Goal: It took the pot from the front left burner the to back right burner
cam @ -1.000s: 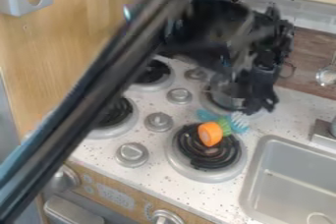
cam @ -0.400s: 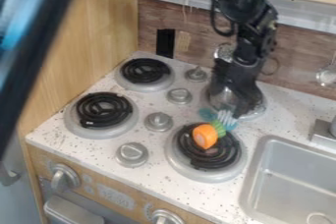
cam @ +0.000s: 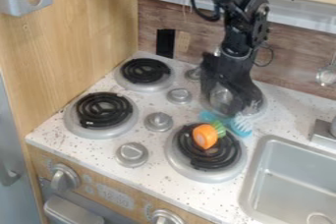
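Hand [cam: 238, 96] slightly leftward, by pot [cam: 221, 100] (shiny, silvery)

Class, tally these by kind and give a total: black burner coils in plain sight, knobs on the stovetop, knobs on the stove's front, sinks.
Black burner coils: 3
Stovetop knobs: 4
Front knobs: 2
Sinks: 1
Total: 10

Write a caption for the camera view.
Black robotic tool at the shiny metal pot, behind an orange toy carrot on a black coil burner.
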Tool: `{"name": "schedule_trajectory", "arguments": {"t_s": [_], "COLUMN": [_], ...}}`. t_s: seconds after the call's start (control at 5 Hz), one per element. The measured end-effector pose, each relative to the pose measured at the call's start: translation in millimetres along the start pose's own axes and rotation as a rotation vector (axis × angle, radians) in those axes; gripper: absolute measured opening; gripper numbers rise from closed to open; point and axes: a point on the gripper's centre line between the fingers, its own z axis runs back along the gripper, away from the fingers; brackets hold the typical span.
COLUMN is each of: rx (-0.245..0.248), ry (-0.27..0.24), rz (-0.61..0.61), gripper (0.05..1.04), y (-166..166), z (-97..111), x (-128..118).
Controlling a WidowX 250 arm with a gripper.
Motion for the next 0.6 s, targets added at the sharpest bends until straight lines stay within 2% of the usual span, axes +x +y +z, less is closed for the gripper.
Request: {"name": "schedule_trajectory", "arguments": {"t_s": [0.2, 0.4, 0.6], "rx": [-0.082, -0.122, -0.124], "ry": [0.039, 0.078, 0.101], "rz": [0.091, 0.146, 0.172], "gripper": [0.999, 0.999, 0.999], "y": [-3.5, -1.2, -0.4], "z": [-1.1, -0.9, -1.3], "x": [-11.5, -18.8, -15.8]}}
